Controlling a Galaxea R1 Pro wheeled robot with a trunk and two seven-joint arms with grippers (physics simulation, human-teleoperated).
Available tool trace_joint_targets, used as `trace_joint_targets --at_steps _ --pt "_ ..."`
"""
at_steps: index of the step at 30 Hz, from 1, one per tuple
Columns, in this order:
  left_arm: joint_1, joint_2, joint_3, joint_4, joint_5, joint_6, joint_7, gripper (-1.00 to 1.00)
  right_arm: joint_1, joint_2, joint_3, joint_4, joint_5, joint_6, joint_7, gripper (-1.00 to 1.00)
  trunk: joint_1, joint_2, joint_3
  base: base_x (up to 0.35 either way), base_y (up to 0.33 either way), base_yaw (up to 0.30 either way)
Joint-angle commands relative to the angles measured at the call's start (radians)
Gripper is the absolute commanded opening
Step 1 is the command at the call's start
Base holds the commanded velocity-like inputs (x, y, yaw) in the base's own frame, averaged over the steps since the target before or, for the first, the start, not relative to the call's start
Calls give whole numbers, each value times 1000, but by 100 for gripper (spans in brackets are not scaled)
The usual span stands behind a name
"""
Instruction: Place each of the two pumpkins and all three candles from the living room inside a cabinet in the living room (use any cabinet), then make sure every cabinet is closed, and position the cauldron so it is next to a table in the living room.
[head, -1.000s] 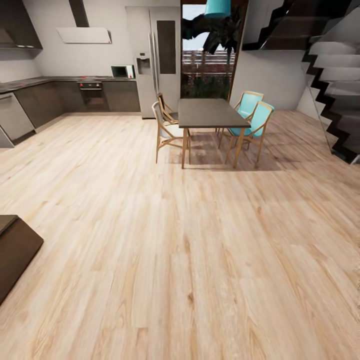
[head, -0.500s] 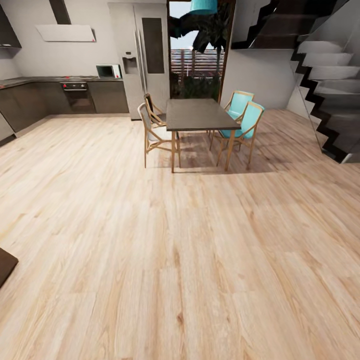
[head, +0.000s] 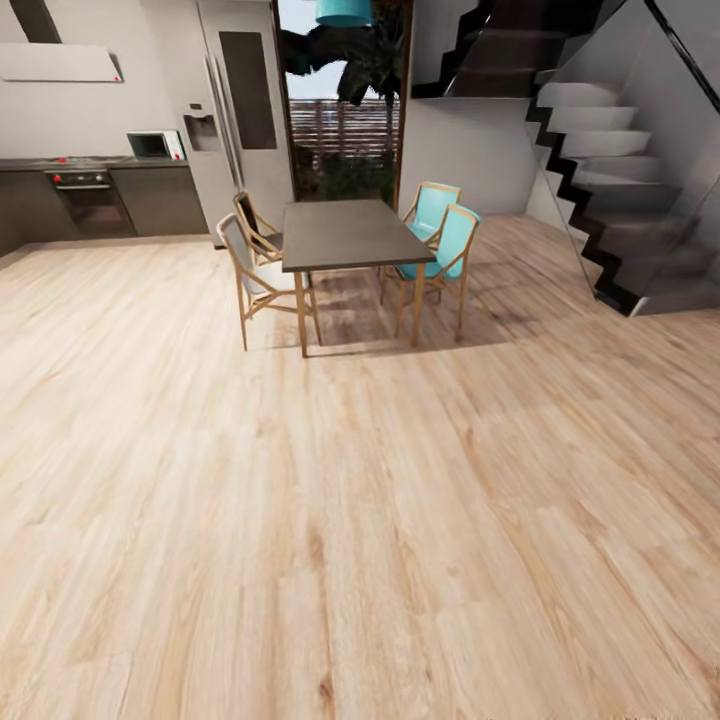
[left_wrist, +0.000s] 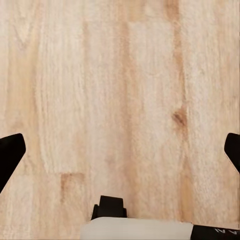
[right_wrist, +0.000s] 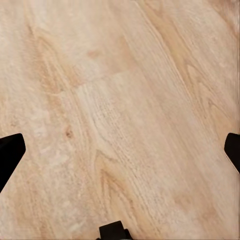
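Head view looks over pale wood-plank floor toward a dark grey rectangular dining table on light wooden legs, with two turquoise chairs at one side and one white and one black wood-framed chair at the other. Behind stand a tall grey fridge and a dark staircase. Left gripper fingers are spread wide over bare floor, holding nothing; right gripper fingers likewise. None of the task's things is in sight.
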Motion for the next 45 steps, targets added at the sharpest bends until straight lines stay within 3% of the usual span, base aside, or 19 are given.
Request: trace_joint_targets --at_steps 1,17,45 --pt "-1 1 -3 -3 11 -3 -7 100 -1 0 9 1 -9 -4 -4 100 0 0 0 90 -62 -292" --pt "-1 2 1 -3 11 -5 -4 100 -1 -5 6 2 -11 1 0 100 0 0 6 8 -6 -293" --pt "-1 1 5 -3 11 -1 -2 100 -1 -7 5 1 -11 0 0 100 -107 196 105 0 0 -293"
